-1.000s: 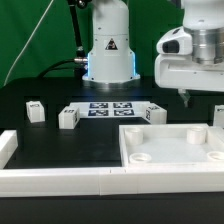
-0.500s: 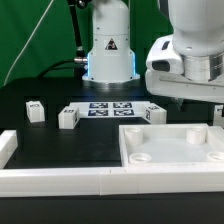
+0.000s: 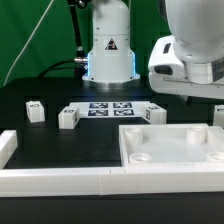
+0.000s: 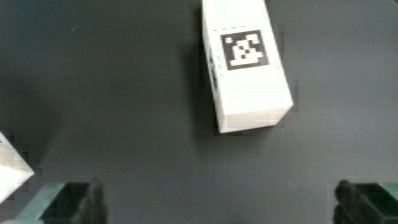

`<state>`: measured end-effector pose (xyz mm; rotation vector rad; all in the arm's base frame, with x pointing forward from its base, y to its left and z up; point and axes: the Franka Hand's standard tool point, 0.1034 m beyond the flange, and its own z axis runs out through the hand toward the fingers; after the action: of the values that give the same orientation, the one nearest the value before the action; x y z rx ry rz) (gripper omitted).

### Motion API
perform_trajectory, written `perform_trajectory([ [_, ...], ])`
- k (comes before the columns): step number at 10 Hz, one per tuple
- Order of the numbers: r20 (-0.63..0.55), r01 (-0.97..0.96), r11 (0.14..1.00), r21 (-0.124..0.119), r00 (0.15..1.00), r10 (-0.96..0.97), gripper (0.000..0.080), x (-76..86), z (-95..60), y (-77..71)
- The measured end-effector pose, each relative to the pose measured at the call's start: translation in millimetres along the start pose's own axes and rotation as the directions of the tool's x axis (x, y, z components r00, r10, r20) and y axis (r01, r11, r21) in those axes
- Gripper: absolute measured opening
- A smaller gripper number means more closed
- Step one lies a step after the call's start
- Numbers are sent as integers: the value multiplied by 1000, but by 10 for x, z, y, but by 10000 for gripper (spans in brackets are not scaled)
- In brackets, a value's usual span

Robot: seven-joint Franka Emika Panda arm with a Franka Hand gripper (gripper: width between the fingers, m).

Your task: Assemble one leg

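Black tabletop (image 3: pixel 60 140) holds four legs (image 3: pixel 68 117) (one panel (image 3: pixel 172 141)); end effector (image 4: pixel 217 205) spread, empty.

On the black table (image 3: pixel 70 145) a leg (image 3: pixel 34 111), a second leg (image 3: pixel 68 117) beside the marker board (image 3: pixel 110 109), white panel (image 3: pixel 170 145) front, arm (image 3: pixel 190 55) above it.

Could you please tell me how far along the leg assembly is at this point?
Done: nothing visible so far; the panel has empty sockets. In hand: the open, empty pincer hovers near a leg that lies loose. Left: grasping that leg and fitting it into the panel.
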<state>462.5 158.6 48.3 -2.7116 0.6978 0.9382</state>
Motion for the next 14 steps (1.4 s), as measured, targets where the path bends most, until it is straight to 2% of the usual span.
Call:
perform_trajectory([
  [2, -12, 14, 1000, 2, 1000, -14, 649, 12, 33, -8],
  [4, -36, 57, 998, -3, 998, -57, 649, -61, 264, -85],
  [6, -29, 57, 998, -6, 998, -57, 649, -90, 350, -157],
  [9, 2, 37, 999, -18, 999, -37, 649, -58, 495, -99],
  [11, -1, 36, 999, -24, 999, -36, 649, -88, 594, -145],
  [14, -9, 49, 999, -21, 999, -49, 649, -118, 617, -214],
])
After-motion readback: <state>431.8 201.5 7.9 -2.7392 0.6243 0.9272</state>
